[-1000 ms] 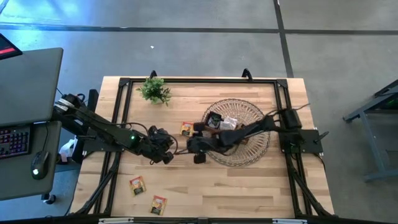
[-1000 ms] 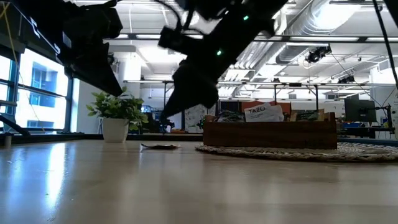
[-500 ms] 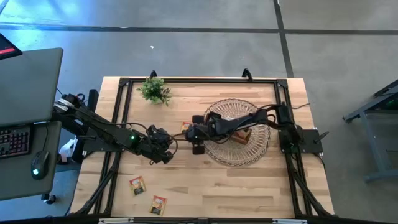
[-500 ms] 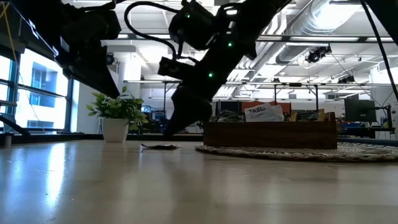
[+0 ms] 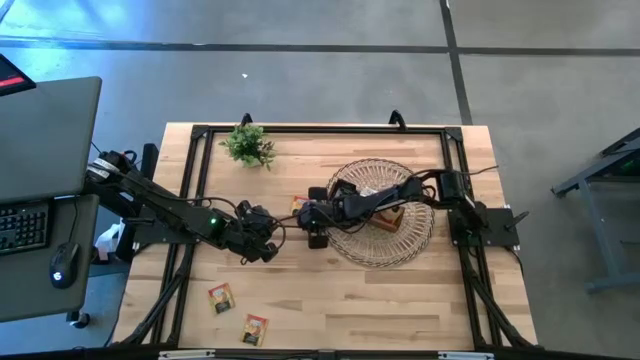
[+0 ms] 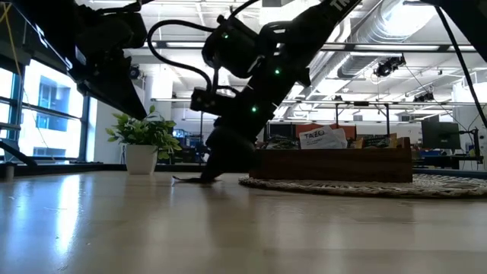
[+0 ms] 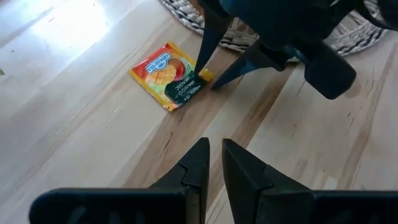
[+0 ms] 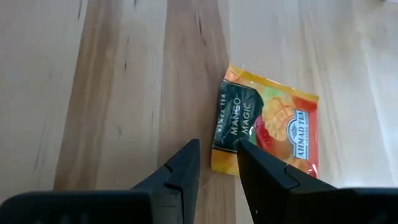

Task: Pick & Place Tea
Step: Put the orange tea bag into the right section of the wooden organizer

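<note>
Tea packet on table [image 5: 330,295] beside basket [image 5: 400,250]
</note>
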`<state>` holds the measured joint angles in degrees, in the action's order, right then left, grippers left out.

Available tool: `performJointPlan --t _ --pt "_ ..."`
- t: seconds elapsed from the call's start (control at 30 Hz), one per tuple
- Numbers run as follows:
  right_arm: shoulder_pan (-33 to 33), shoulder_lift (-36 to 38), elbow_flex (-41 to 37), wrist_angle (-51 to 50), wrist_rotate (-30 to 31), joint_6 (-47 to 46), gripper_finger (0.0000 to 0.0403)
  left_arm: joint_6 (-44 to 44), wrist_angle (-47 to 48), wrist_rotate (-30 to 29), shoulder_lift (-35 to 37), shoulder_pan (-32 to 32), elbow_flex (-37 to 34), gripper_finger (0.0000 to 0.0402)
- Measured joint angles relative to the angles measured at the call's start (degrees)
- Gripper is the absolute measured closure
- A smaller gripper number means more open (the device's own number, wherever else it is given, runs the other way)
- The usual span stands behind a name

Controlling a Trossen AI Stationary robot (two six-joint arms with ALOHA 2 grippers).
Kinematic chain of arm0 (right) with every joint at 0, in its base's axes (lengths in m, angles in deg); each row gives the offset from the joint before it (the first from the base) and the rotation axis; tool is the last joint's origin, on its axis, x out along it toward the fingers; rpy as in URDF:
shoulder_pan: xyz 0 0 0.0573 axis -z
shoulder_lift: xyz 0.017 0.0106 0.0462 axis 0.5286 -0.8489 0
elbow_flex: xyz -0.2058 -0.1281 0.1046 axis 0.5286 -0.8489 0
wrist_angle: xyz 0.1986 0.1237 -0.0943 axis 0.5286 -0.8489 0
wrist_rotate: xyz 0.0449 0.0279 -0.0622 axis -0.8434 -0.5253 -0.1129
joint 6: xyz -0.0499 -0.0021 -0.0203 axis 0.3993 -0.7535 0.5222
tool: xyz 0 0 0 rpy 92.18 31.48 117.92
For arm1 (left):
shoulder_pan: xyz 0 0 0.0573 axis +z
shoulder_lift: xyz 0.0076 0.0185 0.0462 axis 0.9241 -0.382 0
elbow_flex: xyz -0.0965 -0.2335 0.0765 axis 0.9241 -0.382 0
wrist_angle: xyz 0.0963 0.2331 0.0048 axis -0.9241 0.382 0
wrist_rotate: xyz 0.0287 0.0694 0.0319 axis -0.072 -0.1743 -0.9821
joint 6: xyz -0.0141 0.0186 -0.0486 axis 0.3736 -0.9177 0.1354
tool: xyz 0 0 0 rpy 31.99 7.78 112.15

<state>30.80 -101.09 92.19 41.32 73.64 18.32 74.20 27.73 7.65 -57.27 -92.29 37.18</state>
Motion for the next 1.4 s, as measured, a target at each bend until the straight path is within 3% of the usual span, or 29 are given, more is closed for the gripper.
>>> performJointPlan --t 0.2,0.47,0.83,1.07,1.2,1.4 --pt "1.5 -0.1 0.0 0.3 0.6 -0.2 0.0323 0.0 0.0 -0.2 0.0 0.0 0.0 0.0358" --pt "3.6 -0.2 0.0 0.0 -2.3 -1.1 0.0397 0.0 0.0 -0.2 0.0 0.0 0.0 0.0358" --pt "-0.1 2.2 -0.1 0.1 -4.5 -8.6 0.0401 0.0 0.0 -0.6 0.0 0.0 0.0 0.0358" --pt "-4.6 8.3 -0.1 -0.4 -1.2 -11.3 0.0401 0.0 -0.6 -0.2 0.0 0.0 0.0 0.0358" --pt "-7.2 13.6 0.0 -7.5 1.8 -16.6 0.0402 0.0 -0.9 0.2 0.0 0.0 0.0 0.0358" --pt "-11.6 22.1 0.0 -30.8 15.6 -32.1 0.0402 0.0 -0.9 1.1 0.0 0.0 0.0 0.0358"
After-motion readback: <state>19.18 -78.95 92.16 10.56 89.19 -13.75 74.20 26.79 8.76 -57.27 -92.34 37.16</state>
